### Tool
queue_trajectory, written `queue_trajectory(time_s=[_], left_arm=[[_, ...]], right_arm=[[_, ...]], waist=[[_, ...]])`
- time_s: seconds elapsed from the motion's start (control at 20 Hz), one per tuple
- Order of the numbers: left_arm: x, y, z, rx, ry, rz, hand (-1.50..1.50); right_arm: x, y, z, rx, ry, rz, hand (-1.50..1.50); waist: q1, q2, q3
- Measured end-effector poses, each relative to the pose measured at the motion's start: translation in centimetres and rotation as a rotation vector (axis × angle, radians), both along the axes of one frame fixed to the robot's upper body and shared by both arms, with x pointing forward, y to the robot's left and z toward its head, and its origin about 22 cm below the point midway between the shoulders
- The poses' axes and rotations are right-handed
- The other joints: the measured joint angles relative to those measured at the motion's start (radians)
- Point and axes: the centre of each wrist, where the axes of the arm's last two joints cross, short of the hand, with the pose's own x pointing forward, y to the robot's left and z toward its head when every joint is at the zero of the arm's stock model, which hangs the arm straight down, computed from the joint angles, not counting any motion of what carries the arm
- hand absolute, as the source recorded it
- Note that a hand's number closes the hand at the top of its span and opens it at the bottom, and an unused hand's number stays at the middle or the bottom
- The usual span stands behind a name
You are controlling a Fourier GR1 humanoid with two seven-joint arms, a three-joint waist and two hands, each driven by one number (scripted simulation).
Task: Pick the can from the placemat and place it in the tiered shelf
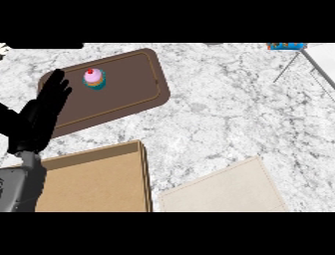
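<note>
While the left hand (31, 119) rests with straight fingers beside the brown tray (126, 94), no can shows, so reaching risks hitting the cupcake (93, 78).

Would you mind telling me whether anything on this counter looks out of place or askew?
Nothing is spilled or damaged. The brown mat lies at an angle, carrying a cupcake but no can. The beige placemat shows nothing on it. The left hand rests open.

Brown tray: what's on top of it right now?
A cupcake sits on the brown tray. The left hand covers the tray's left edge, hiding what's beneath.
</note>
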Motion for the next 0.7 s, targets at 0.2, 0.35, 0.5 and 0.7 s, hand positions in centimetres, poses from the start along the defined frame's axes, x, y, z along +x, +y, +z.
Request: queue_trajectory(time_s=[0.2,0.35,0.5,0.7], left_arm=[[0.2,0.1,-0.4,0.002,0.001,0.0,0.0],[0.2,0.5,0.1,0.004,0.002,0.006,0.0],[0.0,0.7,0.0,0.002,0.003,0.003,0.0],[-0.1,0.6,-0.3,0.0,0.007,0.005,0.0]], right_arm=[[0.9,-1.3,0.4,-0.005,-0.096,-0.006,-1.5],[-0.1,-3.2,0.4,0.005,-0.147,-0.004,-1.5],[-0.8,-4.9,1.6,0.054,-0.12,0.039,-1.5],[-3.1,-7.8,3.1,0.163,-0.066,0.096,-1.5]], waist=[[0.0,0.0,0.0],[-0.002,-0.001,0.0],[-0.004,-0.002,0.0],[-0.011,-0.003,0.0]])
